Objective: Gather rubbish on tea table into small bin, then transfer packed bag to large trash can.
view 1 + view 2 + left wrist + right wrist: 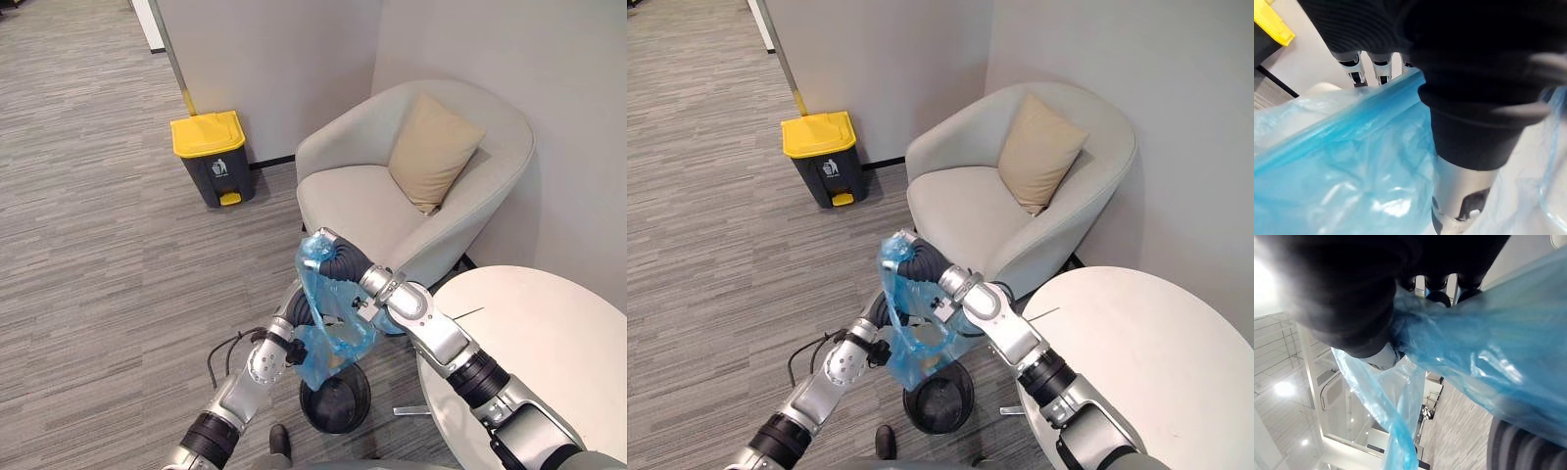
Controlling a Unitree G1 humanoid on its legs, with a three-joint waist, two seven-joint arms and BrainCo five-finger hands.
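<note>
Bag [333,338] hangs limp, light and slippery below right hand [340,260], apparently clenched on its bunched neck, the best hold; left hand [1354,63] grip: cannot tell.

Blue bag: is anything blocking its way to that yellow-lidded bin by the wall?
Nothing visible: open carpet lies between the blue bag and the yellow-lidded bin, whose lid is shut; the armchair stands aside.

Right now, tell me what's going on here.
The right robot hand grips the top of a blue plastic bag, held up over the small black bin beside the round white table. The left robot hand is against the bag lower down. The yellow-lidded trash can stands shut by the wall.
</note>
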